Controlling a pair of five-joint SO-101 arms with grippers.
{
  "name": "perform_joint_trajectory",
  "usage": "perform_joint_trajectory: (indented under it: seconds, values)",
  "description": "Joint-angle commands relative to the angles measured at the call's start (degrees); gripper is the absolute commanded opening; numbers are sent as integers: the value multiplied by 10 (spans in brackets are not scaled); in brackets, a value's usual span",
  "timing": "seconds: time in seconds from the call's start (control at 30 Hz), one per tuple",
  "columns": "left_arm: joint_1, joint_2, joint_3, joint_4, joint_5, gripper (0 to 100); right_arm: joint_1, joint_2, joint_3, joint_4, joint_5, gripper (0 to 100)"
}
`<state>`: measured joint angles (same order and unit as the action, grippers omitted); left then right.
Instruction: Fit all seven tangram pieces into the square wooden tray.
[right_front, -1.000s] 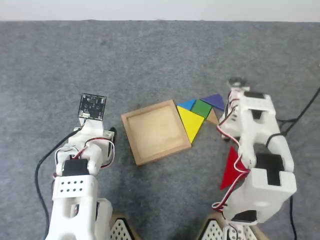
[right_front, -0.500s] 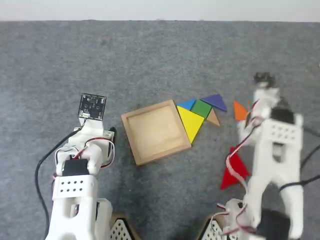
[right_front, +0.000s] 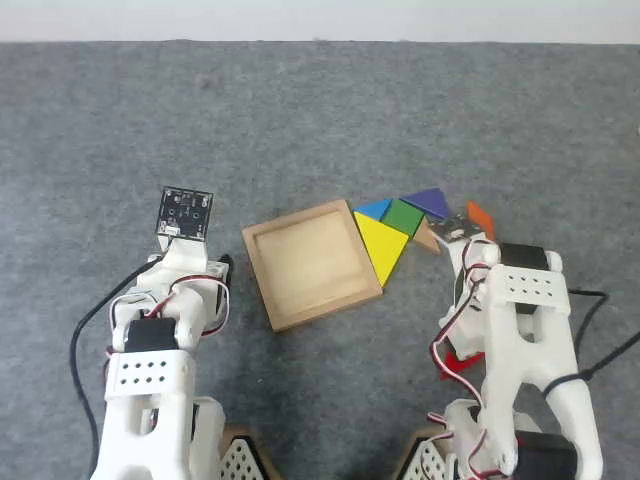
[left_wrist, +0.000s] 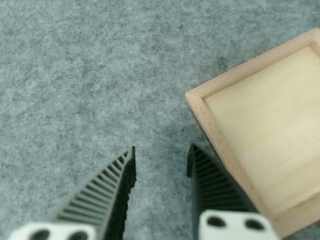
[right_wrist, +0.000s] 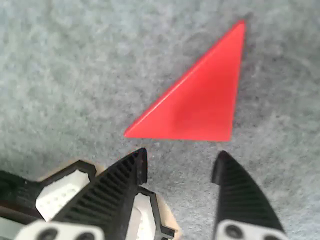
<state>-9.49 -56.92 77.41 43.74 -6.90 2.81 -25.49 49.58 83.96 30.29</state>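
Observation:
The square wooden tray (right_front: 310, 262) lies empty mid-table, and its corner (left_wrist: 250, 115) appears in the left wrist view. My left gripper (left_wrist: 161, 152) hovers open over the carpet just beside that corner, holding nothing. Right of the tray lie a yellow triangle (right_front: 382, 245), a blue piece (right_front: 374, 209), a green square (right_front: 403, 216), a purple piece (right_front: 428, 203), a tan triangle (right_front: 426, 236) and an orange piece (right_front: 480, 218). The red triangle (right_wrist: 200, 107) lies flat on the carpet, just past the tips of my open right gripper (right_wrist: 182, 154). The right arm (right_front: 515, 300) covers most of the red triangle (right_front: 460, 360).
Grey carpet (right_front: 300, 120) covers the table, with free room behind and left of the tray. The left arm (right_front: 165, 330) stands at the tray's left. Part of the right arm's base (right_wrist: 75, 190) lies under the right gripper.
The right arm swung out to the right, uncovering the orange piece, then folded back, and its gripper now hangs over the red triangle. The left arm and all pieces stayed put.

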Motion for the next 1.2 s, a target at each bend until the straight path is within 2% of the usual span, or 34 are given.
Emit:
perform_joint_trajectory:
  seconds: [0.0,0.27,0.53,0.87,1.17]
  values:
    - [4,2,-11,5,-4,171,15,-19,1,18,53,172]
    - [2,2,-11,4,-4,170,-8,-15,33,11,146,173]
    - [1,2,-11,5,-4,170,-7,164,-19,-114,135,173]
    - [1,2,-11,4,-4,170,40,367,-257,-160,69,170]
    - [1,3,-11,4,-4,170,45,408,-390,-167,-14,169]
